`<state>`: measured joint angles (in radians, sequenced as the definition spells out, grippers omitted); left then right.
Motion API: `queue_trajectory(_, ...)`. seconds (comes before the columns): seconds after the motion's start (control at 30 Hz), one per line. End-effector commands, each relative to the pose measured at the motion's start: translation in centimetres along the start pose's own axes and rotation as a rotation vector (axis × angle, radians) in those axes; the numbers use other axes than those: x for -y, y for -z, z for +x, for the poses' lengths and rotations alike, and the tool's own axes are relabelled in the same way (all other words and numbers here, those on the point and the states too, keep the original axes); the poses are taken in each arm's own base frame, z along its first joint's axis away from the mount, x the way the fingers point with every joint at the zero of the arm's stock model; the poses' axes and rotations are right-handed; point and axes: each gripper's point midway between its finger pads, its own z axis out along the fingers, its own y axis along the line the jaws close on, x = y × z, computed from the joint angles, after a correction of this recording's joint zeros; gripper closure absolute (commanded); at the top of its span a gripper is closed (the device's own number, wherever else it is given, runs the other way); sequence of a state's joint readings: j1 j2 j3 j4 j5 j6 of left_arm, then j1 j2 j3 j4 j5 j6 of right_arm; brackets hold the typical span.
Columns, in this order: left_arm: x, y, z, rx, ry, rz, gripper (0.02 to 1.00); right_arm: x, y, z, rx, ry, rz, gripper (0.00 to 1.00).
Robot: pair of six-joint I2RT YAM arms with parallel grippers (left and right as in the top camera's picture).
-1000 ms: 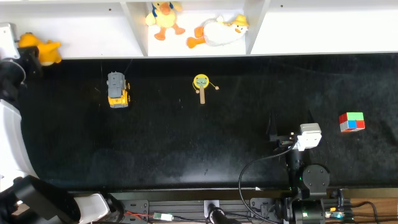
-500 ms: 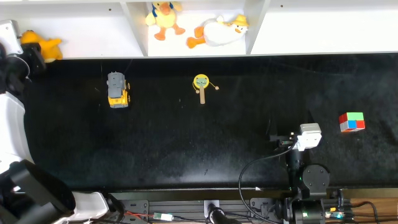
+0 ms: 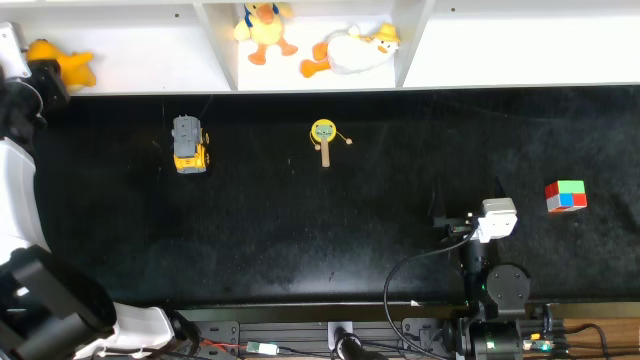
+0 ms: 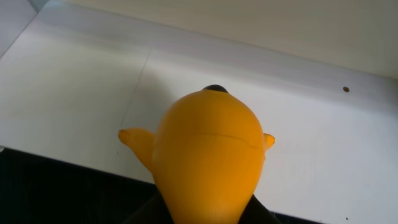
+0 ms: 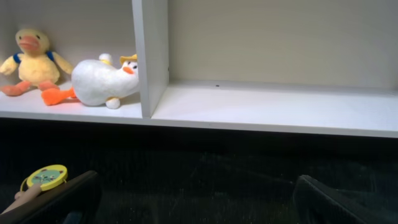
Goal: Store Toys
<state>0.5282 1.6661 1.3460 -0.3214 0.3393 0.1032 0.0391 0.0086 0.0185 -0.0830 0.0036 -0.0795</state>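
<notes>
An orange duck toy [image 3: 58, 58] [image 4: 208, 158] is at the front of the white shelf's left compartment [image 4: 74, 106]. My left gripper [image 3: 46, 78] is shut on it from the front left, at the far left back of the table. On the black tabletop lie a yellow and grey toy truck [image 3: 188, 143], a small rattle drum with a wooden handle [image 3: 324, 137] [image 5: 42, 178] and a coloured cube [image 3: 565, 196]. My right gripper [image 5: 196, 208] stands open near the front right, facing the shelf, with nothing between its fingers.
A yellow plush duck [image 3: 264, 25] [image 5: 31, 61] and a white plush goose [image 3: 352, 48] [image 5: 99, 81] lie in the shelf's middle compartment. A white divider [image 5: 150, 59] separates it from the right compartment [image 5: 280, 106]. Cables run along the front edge.
My left gripper has carried the orange duck a little farther back. The right arm has not moved.
</notes>
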Motion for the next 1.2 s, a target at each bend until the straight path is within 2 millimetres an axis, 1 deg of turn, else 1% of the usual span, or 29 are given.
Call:
queue_trajectory(0.03,0.6,-1.1,-1.0,0.009,-0.004,0.014,0.836,-0.2,-0.1,0.5,-0.005,0.003,-0.011,0.005)
queue_trajectory(0.13,0.8,-1.6,-0.6,-0.004,-0.003,0.021,0.836,-0.2,-0.1,0.5,-0.005,0.003,-0.011,0.005)
queue_trajectory(0.27,0.7,-1.9,-0.1,-0.018,0.001,0.021,0.836,-0.2,-0.1,0.5,-0.005,0.003,-0.011,0.007)
queue_trajectory(0.43,0.6,-2.0,-0.3,-0.009,-0.002,0.017,0.833,-0.2,-0.1,0.5,-0.005,0.003,-0.011,0.005)
queue_trajectory(0.8,0.3,-3.5,0.3,-0.014,0.014,0.023,0.818,-0.2,-0.1,0.4,-0.004,0.003,-0.011,0.007)
queue_trajectory(1.07,0.9,-3.7,-1.0,0.034,-0.010,0.030,0.798,-0.2,-0.1,0.4,-0.004,0.003,-0.011,0.005)
queue_trajectory(1.2,1.2,-3.8,-1.1,0.040,-0.012,0.035,0.794,-0.2,-0.1,0.5,-0.005,0.003,-0.011,0.007)
